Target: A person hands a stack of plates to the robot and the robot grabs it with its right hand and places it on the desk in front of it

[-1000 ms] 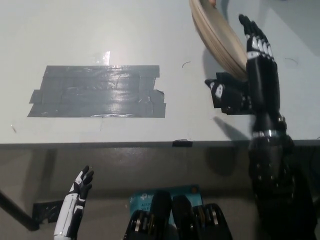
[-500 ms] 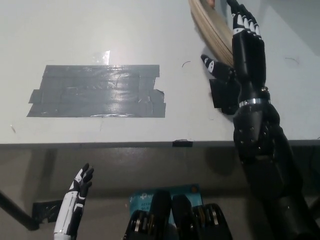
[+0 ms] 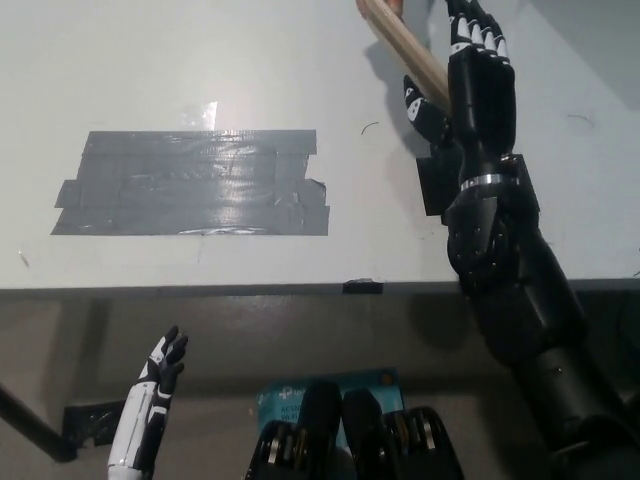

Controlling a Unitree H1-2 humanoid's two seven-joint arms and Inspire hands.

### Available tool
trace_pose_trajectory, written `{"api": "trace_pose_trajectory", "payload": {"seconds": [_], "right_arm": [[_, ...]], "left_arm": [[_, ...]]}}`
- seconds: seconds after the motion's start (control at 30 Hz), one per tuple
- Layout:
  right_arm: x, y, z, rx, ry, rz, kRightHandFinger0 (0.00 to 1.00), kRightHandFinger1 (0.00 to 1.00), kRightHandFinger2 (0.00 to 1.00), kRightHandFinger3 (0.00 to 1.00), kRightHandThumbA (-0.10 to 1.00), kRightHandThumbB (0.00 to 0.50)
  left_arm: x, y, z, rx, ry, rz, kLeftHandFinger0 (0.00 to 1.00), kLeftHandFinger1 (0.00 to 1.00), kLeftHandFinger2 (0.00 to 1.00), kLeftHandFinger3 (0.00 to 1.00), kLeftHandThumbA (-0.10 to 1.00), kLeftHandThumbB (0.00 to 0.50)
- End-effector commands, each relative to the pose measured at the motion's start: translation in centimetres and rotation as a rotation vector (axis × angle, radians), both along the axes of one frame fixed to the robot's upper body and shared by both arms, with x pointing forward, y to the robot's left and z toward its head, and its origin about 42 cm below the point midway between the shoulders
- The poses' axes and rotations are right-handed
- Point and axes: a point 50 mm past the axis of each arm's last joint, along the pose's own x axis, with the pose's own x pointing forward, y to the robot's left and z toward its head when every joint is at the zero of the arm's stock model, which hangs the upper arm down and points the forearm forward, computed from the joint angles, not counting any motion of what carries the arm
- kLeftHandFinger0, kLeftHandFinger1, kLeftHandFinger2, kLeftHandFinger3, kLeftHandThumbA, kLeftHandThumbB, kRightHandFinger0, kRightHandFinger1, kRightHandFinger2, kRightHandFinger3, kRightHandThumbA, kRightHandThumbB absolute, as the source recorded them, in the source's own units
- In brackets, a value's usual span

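While left hand hangs idle below the surface edge, fingers apart and empty, stack of plates hovers tilted at top, above the surface. Right hand brackets its lower edge, fingers extended, unclosed. Handover step; next: close firmly, then lower to surface.

The stack of pale tan round plates stands tilted steeply on edge. Its lower end meets my black right hand, and the rest slants up and left of that hand, cut off by the top border.
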Motion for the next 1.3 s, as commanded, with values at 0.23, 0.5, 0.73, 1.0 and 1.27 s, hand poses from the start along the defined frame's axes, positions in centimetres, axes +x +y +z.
{"api": "trace_pose_trajectory", "payload": {"seconds": [0.23, 0.5, 0.73, 1.0, 1.27], "right_arm": [[1.4, -0.4, 3.9, 0.005, -0.064, 0.006, 0.04, 0.00, 0.00, 0.42, 0.98, 0.063], [1.2, -0.9, 4.6, 0.039, -0.076, 0.010, 0.00, 0.00, 0.00, 0.32, 0.94, 0.015], [0.8, -1.3, 5.0, 0.050, -0.149, 0.006, 0.00, 0.00, 0.00, 0.00, 0.89, 0.021], [0.4, -3.0, 7.2, 0.059, -0.259, 0.017, 0.00, 0.00, 0.06, 0.02, 0.97, 0.034], [-0.1, -4.9, 9.8, 0.054, -0.352, -0.014, 0.00, 0.00, 0.19, 0.05, 0.94, 0.027]], "left_arm": [[0.7, 0.0, 1.3, 0.008, -0.068, -0.007, 1.00, 1.00, 1.00, 1.00, 1.00, 0.219], [1.1, 0.0, 1.6, 0.009, -0.066, -0.012, 1.00, 1.00, 1.00, 1.00, 1.00, 0.226], [1.1, 0.0, 1.5, 0.015, -0.075, -0.018, 1.00, 1.00, 1.00, 1.00, 1.00, 0.224], [1.4, 0.2, 1.9, 0.022, -0.083, -0.021, 1.00, 1.00, 1.00, 1.00, 1.00, 0.205], [1.8, 0.2, 2.1, 0.011, -0.087, -0.021, 1.00, 1.00, 1.00, 1.00, 1.00, 0.202]]}}
